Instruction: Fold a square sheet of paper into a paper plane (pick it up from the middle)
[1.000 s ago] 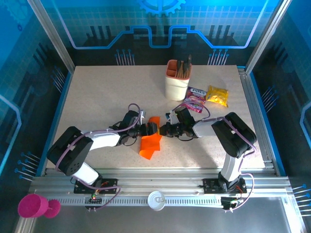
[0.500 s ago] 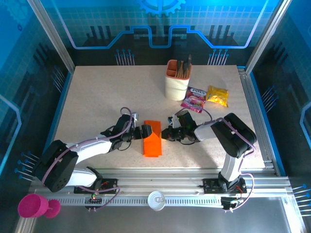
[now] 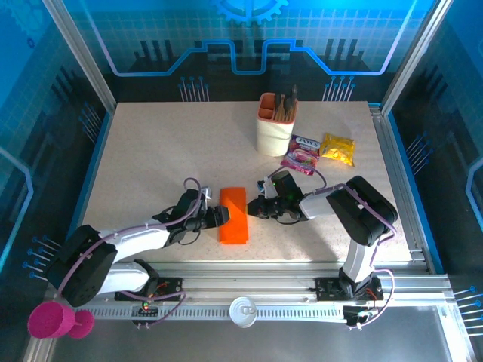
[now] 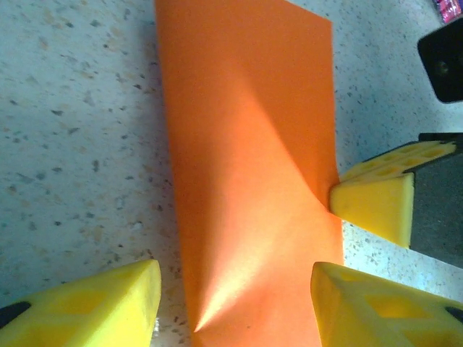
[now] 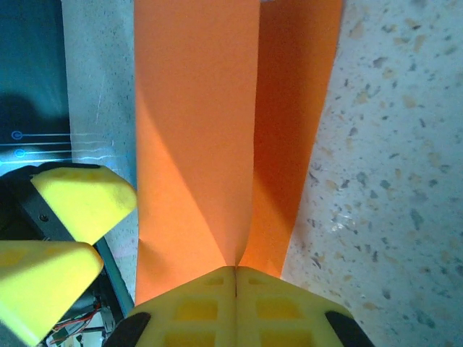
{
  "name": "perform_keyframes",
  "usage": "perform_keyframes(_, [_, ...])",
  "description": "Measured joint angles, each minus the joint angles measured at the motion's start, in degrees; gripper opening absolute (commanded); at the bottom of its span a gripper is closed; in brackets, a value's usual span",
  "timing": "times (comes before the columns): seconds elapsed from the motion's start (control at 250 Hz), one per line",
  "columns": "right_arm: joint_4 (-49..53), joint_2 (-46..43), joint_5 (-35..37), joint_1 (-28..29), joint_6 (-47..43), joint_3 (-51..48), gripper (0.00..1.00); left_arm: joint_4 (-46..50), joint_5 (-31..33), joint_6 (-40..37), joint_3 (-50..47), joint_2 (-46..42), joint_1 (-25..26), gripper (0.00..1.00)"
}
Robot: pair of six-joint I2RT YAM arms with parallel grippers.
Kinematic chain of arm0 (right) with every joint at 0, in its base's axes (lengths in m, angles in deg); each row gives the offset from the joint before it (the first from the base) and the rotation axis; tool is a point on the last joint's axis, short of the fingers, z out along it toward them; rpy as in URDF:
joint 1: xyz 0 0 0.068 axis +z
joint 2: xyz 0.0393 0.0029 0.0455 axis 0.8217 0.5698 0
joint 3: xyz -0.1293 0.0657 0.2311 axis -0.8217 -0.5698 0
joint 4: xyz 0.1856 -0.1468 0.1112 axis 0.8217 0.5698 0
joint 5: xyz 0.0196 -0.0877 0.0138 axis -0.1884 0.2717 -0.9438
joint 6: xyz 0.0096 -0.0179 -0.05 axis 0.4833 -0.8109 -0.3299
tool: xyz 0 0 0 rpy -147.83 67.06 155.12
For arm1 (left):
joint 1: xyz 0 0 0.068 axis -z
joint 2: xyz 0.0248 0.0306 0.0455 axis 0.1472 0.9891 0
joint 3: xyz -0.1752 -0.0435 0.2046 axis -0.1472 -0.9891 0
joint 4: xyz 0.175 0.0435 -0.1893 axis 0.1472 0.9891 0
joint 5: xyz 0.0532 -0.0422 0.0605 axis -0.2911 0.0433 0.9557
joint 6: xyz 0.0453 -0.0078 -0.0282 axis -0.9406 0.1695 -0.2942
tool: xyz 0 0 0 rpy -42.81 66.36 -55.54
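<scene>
The square sheet of paper (image 3: 233,215), folded to a narrow strip, lies bowed on the table (image 3: 151,151), lower middle of the overhead view. The left gripper (image 4: 235,289) straddles it with jaws apart; the right gripper (image 5: 236,278) is closed, tips against the strip's edge. I'd say the centre crease is being set; next needs a corner lifted for the nose.

Left wrist view: far end of the square sheet of paper (image 4: 246,144) cropped ahead of the left gripper (image 4: 235,303); near end cropped between its parted fingers. Right wrist view: near edge of the sheet hidden under the closed tips of the right gripper (image 5: 236,293); pinched or merely pressed, not discernible. Top view: contents of pen cup (image 3: 273,128) and print on snack packets (image 3: 302,160), beyond the right gripper, too small to tell.
</scene>
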Motion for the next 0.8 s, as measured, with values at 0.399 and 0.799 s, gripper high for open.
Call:
perform_keyframes(0.399, [-0.11, 0.04, 0.00, 0.90, 0.02, 0.33, 0.00, -2.89, 0.02, 0.98, -1.66, 0.96, 0.85, 0.51])
perform_keyframes(0.799, [-0.17, 0.55, 0.00, 1.31, 0.20, 0.31, 0.00, -4.22, 0.04, 1.03, -1.66, 2.93, 1.55, 0.53])
